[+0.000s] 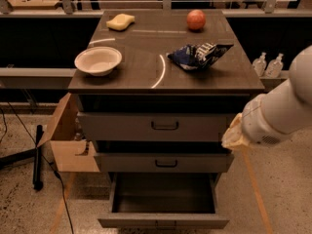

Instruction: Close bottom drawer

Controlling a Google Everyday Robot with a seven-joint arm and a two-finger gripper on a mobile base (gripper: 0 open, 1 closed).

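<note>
Projecting: bottom drawer (163, 222) well beyond table (146, 77) front edge; floor (273, 199) either side.
Front: narrow grey panel, wide shallow tray.
Gripper (233, 134): below table's front-right corner; grip state cannot be told.

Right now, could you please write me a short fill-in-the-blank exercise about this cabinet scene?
1. The bottom drawer is ___, not closed.
2. In the picture, the white bowl sits to the ___ of the chip bag.
3. The gripper is by the ___ side of the cabinet as pictured, level with the top drawer.
Missing words: open; left; right.
</note>
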